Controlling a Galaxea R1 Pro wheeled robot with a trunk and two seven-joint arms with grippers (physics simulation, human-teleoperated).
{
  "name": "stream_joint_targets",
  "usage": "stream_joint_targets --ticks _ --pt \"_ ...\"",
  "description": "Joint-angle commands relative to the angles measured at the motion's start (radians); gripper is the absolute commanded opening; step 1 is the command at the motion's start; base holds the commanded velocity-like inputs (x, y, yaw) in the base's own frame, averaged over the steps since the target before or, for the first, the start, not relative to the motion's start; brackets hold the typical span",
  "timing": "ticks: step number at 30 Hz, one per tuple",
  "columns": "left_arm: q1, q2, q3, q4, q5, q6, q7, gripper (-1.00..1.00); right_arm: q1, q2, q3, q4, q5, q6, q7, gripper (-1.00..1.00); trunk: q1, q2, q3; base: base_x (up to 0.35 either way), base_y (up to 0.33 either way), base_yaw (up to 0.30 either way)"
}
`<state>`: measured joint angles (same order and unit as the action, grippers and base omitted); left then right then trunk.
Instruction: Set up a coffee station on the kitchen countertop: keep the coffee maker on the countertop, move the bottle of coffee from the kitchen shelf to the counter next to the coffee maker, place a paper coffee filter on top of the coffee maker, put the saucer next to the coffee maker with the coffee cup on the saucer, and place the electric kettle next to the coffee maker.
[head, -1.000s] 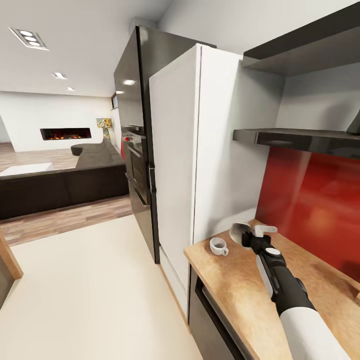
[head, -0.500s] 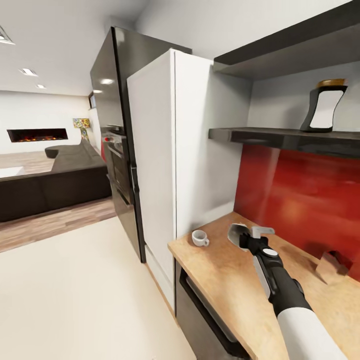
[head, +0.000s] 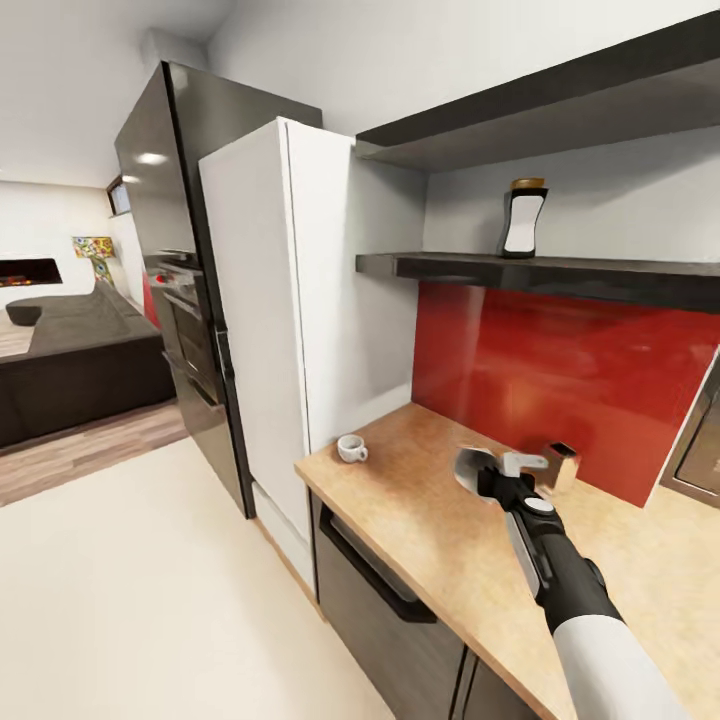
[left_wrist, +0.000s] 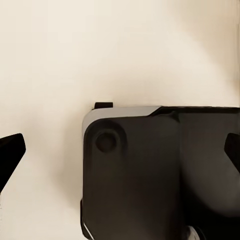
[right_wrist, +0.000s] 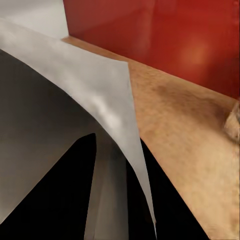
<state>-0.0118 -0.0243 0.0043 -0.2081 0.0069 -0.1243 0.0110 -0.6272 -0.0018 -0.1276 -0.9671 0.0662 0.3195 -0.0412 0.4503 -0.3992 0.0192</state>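
White paper coffee filter (head: 478, 468) held pinched in right gripper (head: 497, 476) above wooden worktop (head: 450, 540). Coffee cup (head: 351, 449) rests on worktop beside fridge (head: 300, 300); bottle of coffee (head: 523, 218) on shelf above worktop. Left gripper open and empty. Filter best carried level, grip kept gentle so cone is not crushed.

legible text: none | bottle of coffee (head: 524, 219) on the shelf: white label, blank at this resolution, no characters resolved | other surfaces: no brands, numbers or signs readable
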Motion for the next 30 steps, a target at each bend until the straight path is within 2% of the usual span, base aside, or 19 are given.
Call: stream_joint_targets --ticks 1,10,30 --pt "0.000 0.000 0.000 0.001 0.001 -0.006 0.001 1.00 0.000 0.000 0.000 -0.001 0.005 0.006 0.000 -1.00 0.000 -0.001 0.000 -0.337 0.000 -0.300" --pt "0.000 0.000 0.000 0.001 0.001 -0.012 0.001 1.00 0.000 0.000 0.000 -0.003 0.004 0.006 0.000 -1.00 0.000 -0.001 0.000 -0.306 -0.078 -0.300" --pt "0.000 0.000 0.000 0.001 0.001 -0.012 0.001 1.00 0.000 0.000 0.000 -0.005 0.006 0.006 0.000 -1.00 0.000 -0.001 0.000 -0.009 -0.029 -0.300"
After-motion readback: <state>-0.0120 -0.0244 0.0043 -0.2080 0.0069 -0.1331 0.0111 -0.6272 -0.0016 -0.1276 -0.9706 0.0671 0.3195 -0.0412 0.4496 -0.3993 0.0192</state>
